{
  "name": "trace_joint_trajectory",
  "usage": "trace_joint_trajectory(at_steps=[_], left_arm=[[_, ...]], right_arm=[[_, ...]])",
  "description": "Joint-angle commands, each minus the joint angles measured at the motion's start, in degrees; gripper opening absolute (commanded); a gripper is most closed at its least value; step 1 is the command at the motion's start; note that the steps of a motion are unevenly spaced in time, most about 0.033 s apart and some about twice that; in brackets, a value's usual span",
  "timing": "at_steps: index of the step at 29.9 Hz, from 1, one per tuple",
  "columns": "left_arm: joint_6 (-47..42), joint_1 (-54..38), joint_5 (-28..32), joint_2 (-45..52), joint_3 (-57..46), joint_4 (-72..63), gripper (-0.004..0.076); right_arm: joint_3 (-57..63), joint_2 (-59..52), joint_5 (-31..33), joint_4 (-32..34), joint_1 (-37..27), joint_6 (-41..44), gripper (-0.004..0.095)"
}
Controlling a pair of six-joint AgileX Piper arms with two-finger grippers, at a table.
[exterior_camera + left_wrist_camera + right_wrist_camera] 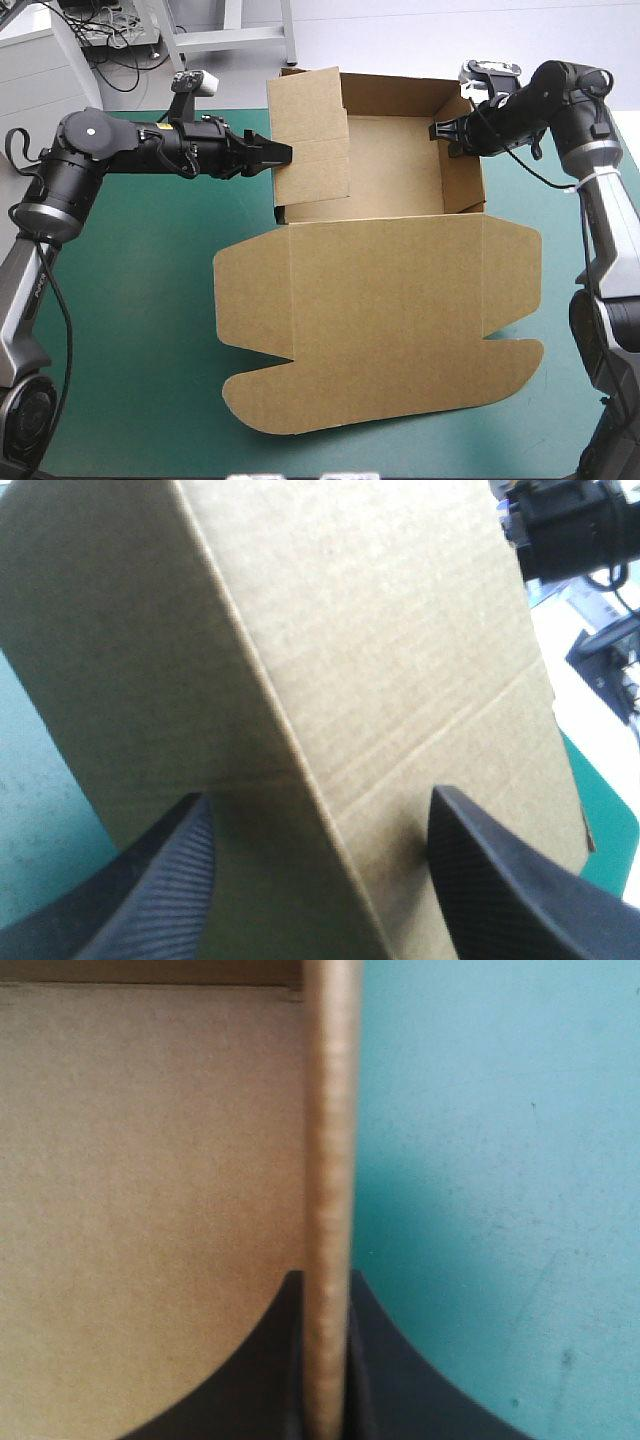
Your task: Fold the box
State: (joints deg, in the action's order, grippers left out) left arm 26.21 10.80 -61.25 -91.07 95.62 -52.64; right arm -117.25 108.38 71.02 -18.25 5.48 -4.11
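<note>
The brown box (385, 300) lies mid-frame on the teal-green bench (130, 330), with its tray walls raised at upper centre and its lid flat below. At upper right, the right gripper (440, 130) pinches the tray's right wall. The left gripper (282, 153), fingers spread, meets the tall left flap. The flap probably folds best if the right wall is clamped upright and the push runs squarely along the crease.

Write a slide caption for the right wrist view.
The right gripper clamps a raised wall of the brown box, teal-green cover beside it.
</note>
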Motion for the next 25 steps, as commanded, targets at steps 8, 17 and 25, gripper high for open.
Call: trace_joint_trajectory(at_steps=[8, 17, 25], left_arm=[[-13.42, 6.04, -1.22, -2.15, 10.17, 14.68, 0.0444], [-19.64, 6.72, -4.7, -4.37, 15.48, 19.39, 0.0444], [-23.93, 10.11, -9.57, -7.46, 21.26, 24.74, 0.0444]], right_arm=[[-1.41, -3.34, -2.22, -3.95, -0.15, 2.22, -0.0021], [-1.51, -3.34, -2.32, -5.03, -0.15, 2.31, -0.0021], [-1.51, -3.34, -2.75, -5.96, 0.42, 2.31, -0.0021]])
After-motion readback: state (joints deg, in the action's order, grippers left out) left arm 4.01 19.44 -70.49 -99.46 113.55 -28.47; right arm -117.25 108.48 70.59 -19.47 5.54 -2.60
